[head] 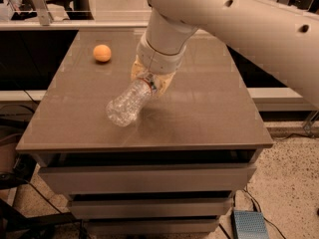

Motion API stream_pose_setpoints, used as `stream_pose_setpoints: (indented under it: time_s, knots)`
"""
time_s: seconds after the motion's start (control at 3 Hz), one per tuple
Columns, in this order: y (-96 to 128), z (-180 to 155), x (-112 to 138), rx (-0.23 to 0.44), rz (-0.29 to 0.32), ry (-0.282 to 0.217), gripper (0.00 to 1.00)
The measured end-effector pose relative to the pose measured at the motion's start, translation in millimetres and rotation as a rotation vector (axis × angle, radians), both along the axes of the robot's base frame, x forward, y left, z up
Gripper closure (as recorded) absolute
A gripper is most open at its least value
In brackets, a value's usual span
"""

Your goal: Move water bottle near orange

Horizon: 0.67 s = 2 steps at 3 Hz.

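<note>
The clear ribbed water bottle (125,105) hangs tilted over the middle of the brown tabletop (209,113), its base pointing down and to the left. My gripper (149,81) is shut on the bottle's neck end, where a thin red-white band shows; the cap is hidden between the fingers. The small orange (101,53) lies on the table's far left part, well apart from the bottle, up and to the left of it. My pale arm (234,19) reaches in from the upper right.
The table is a low cabinet with drawers (144,178) below its front edge. A dark gap and a counter (75,19) lie behind it. A blue-grey box (248,224) sits on the speckled floor at the lower right.
</note>
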<state>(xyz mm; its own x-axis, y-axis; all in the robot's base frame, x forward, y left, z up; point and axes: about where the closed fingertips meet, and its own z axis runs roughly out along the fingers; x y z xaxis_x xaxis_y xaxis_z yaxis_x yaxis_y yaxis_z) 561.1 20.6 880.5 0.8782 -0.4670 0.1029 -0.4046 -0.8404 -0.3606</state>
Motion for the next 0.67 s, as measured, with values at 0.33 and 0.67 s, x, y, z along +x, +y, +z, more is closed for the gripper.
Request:
stream_pose_setpoints:
  time_s: [0.33, 0.67]
  knots:
    - [3.7, 6.4, 36.1, 0.040, 0.090, -0.108, 1.00]
    - [9.3, 10.1, 77.8, 0.060, 0.209, -0.202, 1.00]
